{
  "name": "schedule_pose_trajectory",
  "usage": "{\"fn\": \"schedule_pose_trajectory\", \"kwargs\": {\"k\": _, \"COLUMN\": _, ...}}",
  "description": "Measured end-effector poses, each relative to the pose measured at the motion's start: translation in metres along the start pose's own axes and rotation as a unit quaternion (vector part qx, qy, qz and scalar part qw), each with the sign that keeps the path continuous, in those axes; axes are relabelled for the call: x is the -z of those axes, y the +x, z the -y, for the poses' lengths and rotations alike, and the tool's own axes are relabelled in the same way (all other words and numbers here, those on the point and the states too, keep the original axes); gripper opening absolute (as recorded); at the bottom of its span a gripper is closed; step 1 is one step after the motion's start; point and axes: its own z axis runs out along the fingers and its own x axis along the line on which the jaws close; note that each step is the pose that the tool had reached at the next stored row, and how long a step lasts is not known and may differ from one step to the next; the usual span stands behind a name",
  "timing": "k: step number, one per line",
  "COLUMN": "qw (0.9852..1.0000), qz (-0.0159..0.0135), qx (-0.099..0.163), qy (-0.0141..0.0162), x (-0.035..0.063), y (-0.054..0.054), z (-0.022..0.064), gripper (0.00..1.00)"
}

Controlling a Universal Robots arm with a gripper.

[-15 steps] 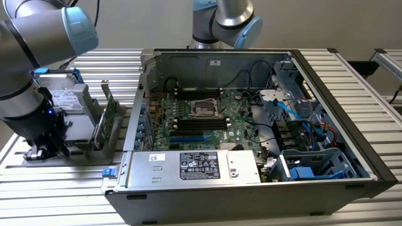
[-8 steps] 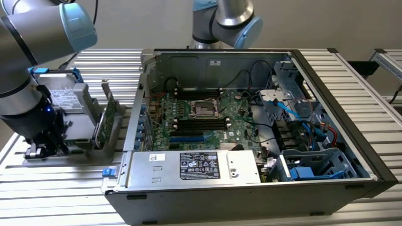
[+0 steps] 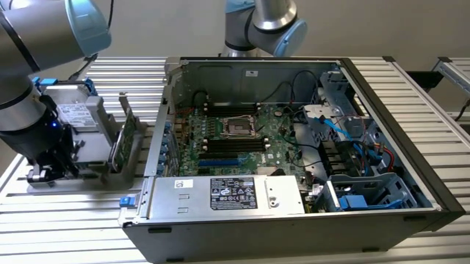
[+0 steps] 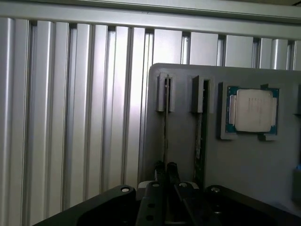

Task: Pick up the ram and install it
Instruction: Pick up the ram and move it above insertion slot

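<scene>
Closest to the wrist camera, the gripper (image 4: 165, 170) hangs over a grey holder (image 4: 263, 174) on the ribbed counter (image 4: 70, 117). Its tips are slightly apart, one each side of the ram (image 4: 165, 136). The ram stands on edge in its slot, beside a green board (image 4: 200, 132) and a processor (image 4: 251, 110). In the exterior view the holder lies at nine o'clock of the open computer case (image 3: 433, 192). Nothing looks lifted: I judge the pick barely begun. The motherboard's memory slots (image 3: 235, 144) seem unfilled, so installation is wholly left.
</scene>
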Motion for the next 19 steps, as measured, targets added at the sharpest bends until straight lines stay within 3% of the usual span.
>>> {"fn": "schedule_pose_trajectory", "kwargs": {"k": 8, "qw": 1.0, "qz": 0.008, "qx": 0.0, "qy": 0.0003, "x": 0.0119, "y": -0.001, "z": -0.0005, "gripper": 0.13}}
{"fn": "schedule_pose_trajectory", "kwargs": {"k": 19, "qw": 0.9997, "qz": 0.0239, "qx": 0.001, "qy": 0.0006, "x": 0.0316, "y": 0.001, "z": 0.0006, "gripper": 0.13}}
